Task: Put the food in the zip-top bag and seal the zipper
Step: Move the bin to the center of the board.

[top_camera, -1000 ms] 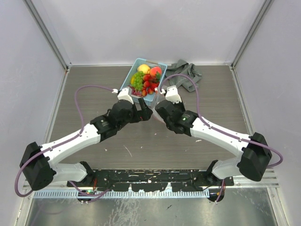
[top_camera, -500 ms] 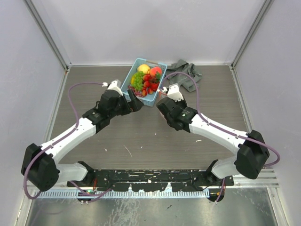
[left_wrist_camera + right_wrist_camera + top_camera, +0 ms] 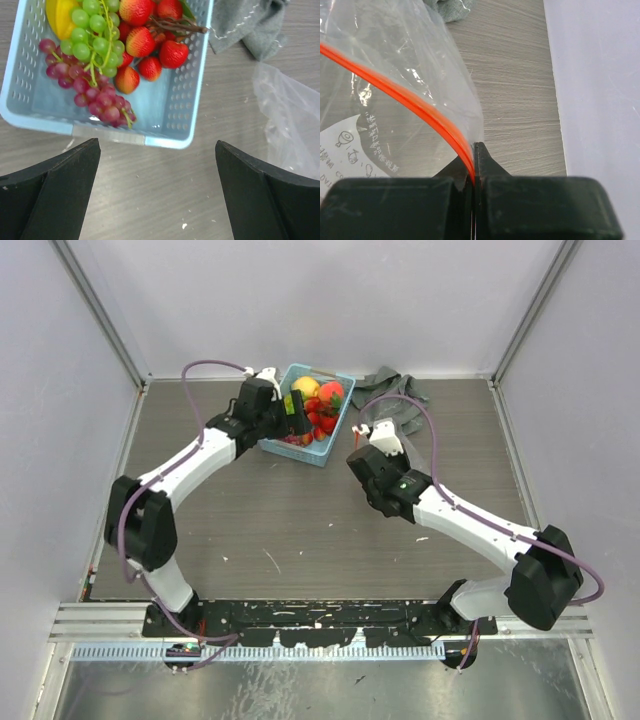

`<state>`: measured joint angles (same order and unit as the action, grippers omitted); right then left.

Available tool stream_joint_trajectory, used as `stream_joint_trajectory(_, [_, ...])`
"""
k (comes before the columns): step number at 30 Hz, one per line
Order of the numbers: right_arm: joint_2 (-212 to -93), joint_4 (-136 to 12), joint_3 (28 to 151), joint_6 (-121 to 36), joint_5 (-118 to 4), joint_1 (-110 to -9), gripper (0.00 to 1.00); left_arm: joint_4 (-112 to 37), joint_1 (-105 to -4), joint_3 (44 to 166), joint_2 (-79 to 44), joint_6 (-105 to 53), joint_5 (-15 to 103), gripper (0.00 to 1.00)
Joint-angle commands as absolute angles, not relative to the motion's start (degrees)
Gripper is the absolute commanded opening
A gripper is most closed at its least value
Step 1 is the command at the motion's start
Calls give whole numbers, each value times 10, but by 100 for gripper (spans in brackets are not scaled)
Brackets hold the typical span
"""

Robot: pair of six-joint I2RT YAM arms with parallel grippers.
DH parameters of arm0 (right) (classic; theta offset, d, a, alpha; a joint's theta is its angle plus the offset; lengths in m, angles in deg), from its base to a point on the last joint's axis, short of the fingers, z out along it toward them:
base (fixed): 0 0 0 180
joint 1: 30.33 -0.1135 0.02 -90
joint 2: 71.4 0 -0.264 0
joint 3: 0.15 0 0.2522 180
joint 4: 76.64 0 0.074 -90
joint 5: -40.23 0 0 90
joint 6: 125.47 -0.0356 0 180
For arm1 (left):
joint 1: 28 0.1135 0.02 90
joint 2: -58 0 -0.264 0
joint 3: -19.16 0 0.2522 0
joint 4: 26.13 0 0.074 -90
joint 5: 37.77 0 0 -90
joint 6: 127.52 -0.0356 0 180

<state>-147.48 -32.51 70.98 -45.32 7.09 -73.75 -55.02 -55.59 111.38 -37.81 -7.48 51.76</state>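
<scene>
Nearest, the right pincer (image 3: 474,148) is clamped on the zipper (image 3: 395,92) of the zip-top bag (image 3: 405,45), which spreads just right of the basket (image 3: 30,100). Beyond, by the far edge of the table (image 3: 300,530), the left pincer (image 3: 157,145) hovers wide over the basket's near rim. The food (image 3: 107,55) lies just ahead of it, so I judge the left arm the nearer for the pick.

The left arm (image 3: 190,462) and right arm (image 3: 470,525) are formed of white links and black joints, with a purple cable (image 3: 210,363) looped along each
</scene>
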Motion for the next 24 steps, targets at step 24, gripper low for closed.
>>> stream_joint_trajectory(24, [-1451,-398,674,-431,44,-726,0,-668,-483,1125,-465,-110,571,98])
